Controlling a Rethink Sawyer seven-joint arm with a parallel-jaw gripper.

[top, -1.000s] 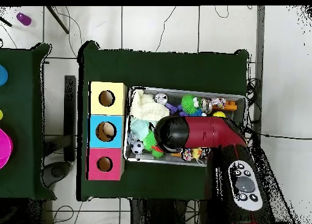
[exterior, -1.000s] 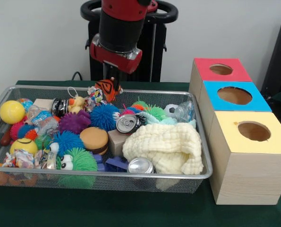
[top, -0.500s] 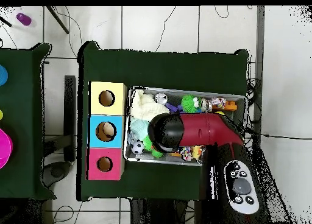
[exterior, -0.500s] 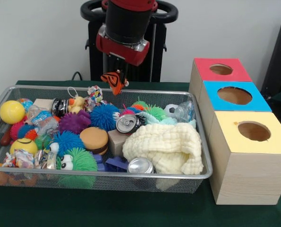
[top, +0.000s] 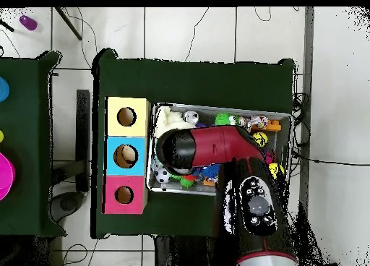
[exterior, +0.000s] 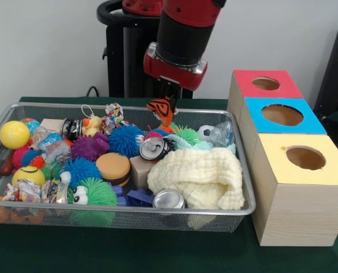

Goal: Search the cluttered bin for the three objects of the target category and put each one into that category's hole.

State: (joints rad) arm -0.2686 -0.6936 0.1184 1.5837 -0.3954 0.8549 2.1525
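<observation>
A small orange and black striped tiger toy (exterior: 161, 108) hangs over the back middle of the wire bin (exterior: 129, 211), with my gripper (exterior: 167, 101) shut on it. The toy is clear of the clutter below. To the right stand three boxes, each with a round hole on top: red (exterior: 265, 85), blue (exterior: 282, 115) and yellow (exterior: 305, 157). In the overhead view the red arm (top: 209, 147) covers the gripper and the toy, and its end lies over the bin side nearest the blue box (top: 126, 156).
The bin holds spiky balls (exterior: 125, 140), two cans (exterior: 154, 149) (exterior: 169, 199), a cream cloth (exterior: 197, 176), a burger toy (exterior: 113, 168), a yellow ball (exterior: 14, 134), a soccer ball (exterior: 205, 132) and wrappers. Green cloth covers the table (exterior: 157, 250).
The arm swung right with the tiger toy towards the boxes; the toy now hangs further right.
</observation>
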